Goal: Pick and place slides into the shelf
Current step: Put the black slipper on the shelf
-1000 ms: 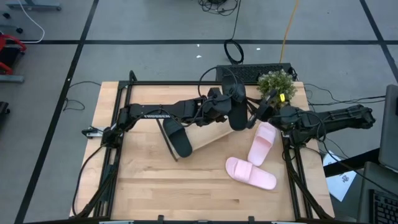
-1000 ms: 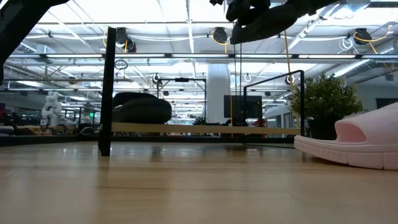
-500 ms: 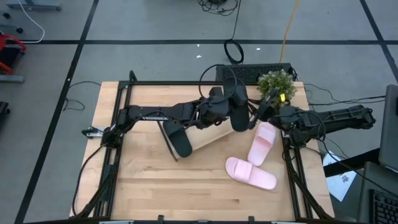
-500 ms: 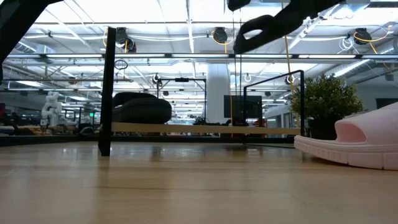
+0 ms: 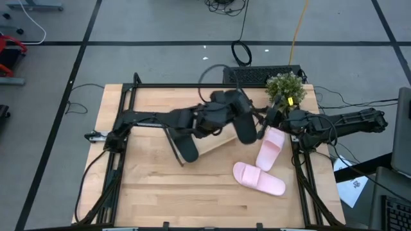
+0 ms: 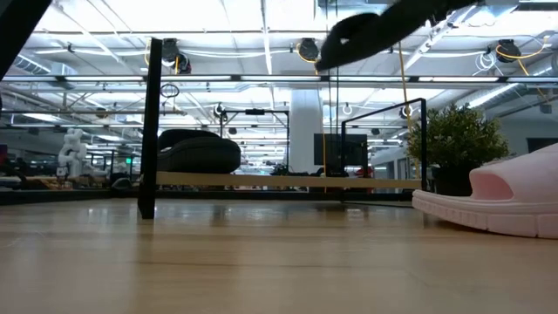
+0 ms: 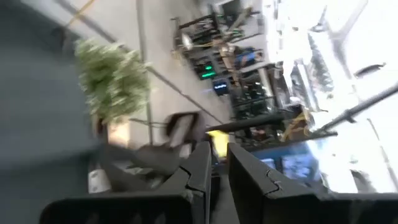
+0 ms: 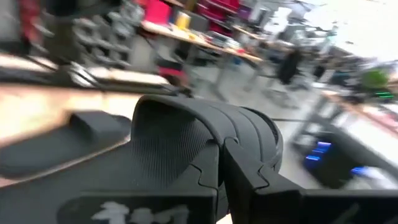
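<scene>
We see a wooden table (image 5: 148,192) bearing the shelf (image 5: 215,144), whose light board lies slantwise near the table's middle.

The left arm reaches across above the shelf, and the left gripper (image 5: 221,115) hangs over the shelf's far edge. Whether it is gripping anything we cannot tell, since its wrist view is smeared.

The right arm comes in from the side of the shelf's right end. The right gripper (image 5: 268,119) sits just beyond that end. In its own wrist view, its fingers are drawn together against the wide strap of the raised black slide (image 8: 186,143).

That raised black slide (image 5: 243,123) is held in the air over the shelf's right end, between the two grippers. From table height it shows well above the board.

The other black slide (image 5: 183,142) rests on the shelf's left end.

Two pink slides lie on the table off the shelf's right end, one (image 5: 270,148) just beside it and one (image 5: 259,178) nearer the table's front.

A small potted plant (image 5: 285,86) stands behind the shelf's right end.
</scene>
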Motion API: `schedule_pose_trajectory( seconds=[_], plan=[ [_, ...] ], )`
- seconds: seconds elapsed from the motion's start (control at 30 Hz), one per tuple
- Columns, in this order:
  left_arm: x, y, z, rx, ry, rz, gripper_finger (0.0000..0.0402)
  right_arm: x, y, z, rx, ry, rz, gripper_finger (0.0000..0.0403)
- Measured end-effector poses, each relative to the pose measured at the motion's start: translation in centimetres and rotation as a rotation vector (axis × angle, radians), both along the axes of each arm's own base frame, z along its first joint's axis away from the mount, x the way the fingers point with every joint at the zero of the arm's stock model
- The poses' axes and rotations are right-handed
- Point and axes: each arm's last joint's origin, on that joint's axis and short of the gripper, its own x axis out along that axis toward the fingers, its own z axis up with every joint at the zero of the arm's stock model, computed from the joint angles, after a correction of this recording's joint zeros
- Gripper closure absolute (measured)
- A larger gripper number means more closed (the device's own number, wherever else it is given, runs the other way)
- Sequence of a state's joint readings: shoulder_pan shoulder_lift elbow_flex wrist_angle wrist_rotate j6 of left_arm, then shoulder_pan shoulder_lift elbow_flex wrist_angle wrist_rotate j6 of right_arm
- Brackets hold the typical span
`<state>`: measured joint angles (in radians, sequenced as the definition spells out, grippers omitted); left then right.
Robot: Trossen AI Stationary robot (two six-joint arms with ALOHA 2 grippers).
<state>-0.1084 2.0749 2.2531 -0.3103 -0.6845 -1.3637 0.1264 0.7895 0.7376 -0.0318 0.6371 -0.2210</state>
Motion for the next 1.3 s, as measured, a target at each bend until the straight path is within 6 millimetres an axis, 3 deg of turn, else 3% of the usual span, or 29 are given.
schedule_pose_trajectory(
  seconds=[0.3, 0.47, 0.7, 0.87, 1.3],
  plan=[
    [-7.1, -1.9, 6.4, 0.281, 0.144, 0.098, 0.0355, 1.8, 1.6, -0.2, 0.142, -0.077, 0.243, 0.0403],
    [-9.2, -3.8, 7.6, 0.390, 0.224, 0.119, 0.0355, 4.1, 2.6, -1.0, 0.144, -0.092, 0.303, 0.0403],
    [-9.7, -5.4, 7.5, 0.515, 0.326, 0.079, 0.0355, 7.7, 3.2, -3.6, 0.148, -0.045, 0.343, 0.0403],
    [-9.8, -5.5, 7.4, 0.531, 0.339, 0.072, 0.0355, 10.1, 2.6, -5.4, 0.144, 0.012, 0.297, 0.0403],
    [-9.7, -5.5, 7.4, 0.539, 0.350, 0.063, 0.0355, 13.9, -0.5, -6.8, 0.153, 0.030, 0.209, 0.0403]
  ],
)
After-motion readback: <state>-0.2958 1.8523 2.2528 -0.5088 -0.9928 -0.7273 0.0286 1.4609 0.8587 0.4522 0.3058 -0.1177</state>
